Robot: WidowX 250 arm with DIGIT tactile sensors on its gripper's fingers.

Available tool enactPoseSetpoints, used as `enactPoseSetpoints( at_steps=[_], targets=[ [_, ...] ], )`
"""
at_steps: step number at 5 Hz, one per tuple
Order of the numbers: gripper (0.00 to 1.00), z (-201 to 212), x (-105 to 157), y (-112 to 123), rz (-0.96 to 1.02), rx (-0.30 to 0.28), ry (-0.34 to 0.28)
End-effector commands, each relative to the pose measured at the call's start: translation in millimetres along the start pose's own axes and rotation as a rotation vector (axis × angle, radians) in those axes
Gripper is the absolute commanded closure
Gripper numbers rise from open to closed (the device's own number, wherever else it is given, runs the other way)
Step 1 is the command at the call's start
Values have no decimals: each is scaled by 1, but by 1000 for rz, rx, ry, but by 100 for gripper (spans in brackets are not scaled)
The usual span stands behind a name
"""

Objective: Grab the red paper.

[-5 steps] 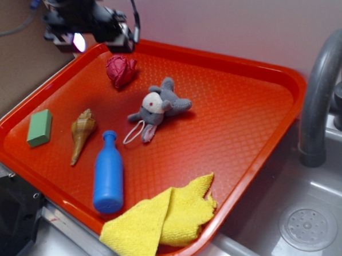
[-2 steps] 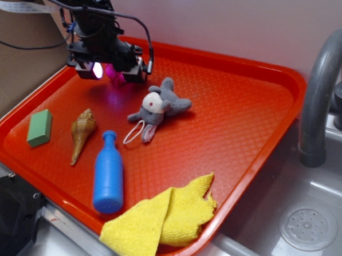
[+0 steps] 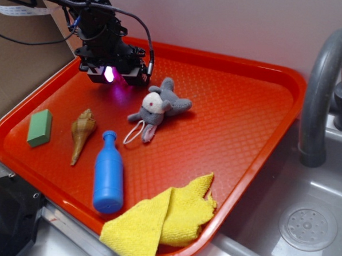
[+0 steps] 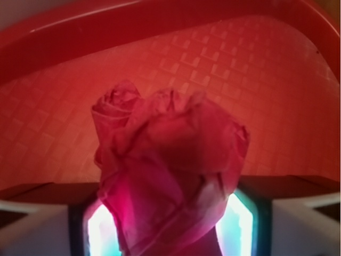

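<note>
The red paper point(image 4: 170, 154), a dark red creased ball, fills the middle of the wrist view and sits on the orange-red tray point(image 4: 266, 74) near its far rim. My gripper point(image 4: 170, 234) is open, with one lit finger pad point(image 4: 101, 229) on each side of the paper's lower part. In the exterior view the gripper point(image 3: 121, 79) is low over the tray's far left corner and hides the paper; only a magenta glow shows beneath it.
On the tray point(image 3: 234, 130) lie a grey plush toy point(image 3: 158, 108) just right of the gripper, a seashell point(image 3: 81, 132), a green block point(image 3: 39, 127), a blue bottle point(image 3: 108, 178) and a yellow cloth point(image 3: 164, 217). A sink with a grey faucet point(image 3: 321, 86) is at right.
The gripper came down from above the tray's far rim onto the red paper, which showed a second ago and is now covered by the gripper in the exterior view.
</note>
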State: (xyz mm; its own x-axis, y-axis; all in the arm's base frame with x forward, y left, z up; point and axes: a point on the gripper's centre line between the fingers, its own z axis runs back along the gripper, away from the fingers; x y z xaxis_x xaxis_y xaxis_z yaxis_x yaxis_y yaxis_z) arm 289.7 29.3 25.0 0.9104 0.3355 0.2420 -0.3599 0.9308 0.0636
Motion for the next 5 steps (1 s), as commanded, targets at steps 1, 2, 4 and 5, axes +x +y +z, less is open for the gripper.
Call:
enactPoseSetpoints(
  at_steps=[1, 2, 4, 5],
  targets=[
    [100, 94, 2, -6, -189, 2, 33],
    [100, 133, -7, -24, -269, -33, 115],
    [100, 199, -16, -28, -374, -48, 86],
    [100, 242, -19, -9, -378, -193, -30]
  ],
)
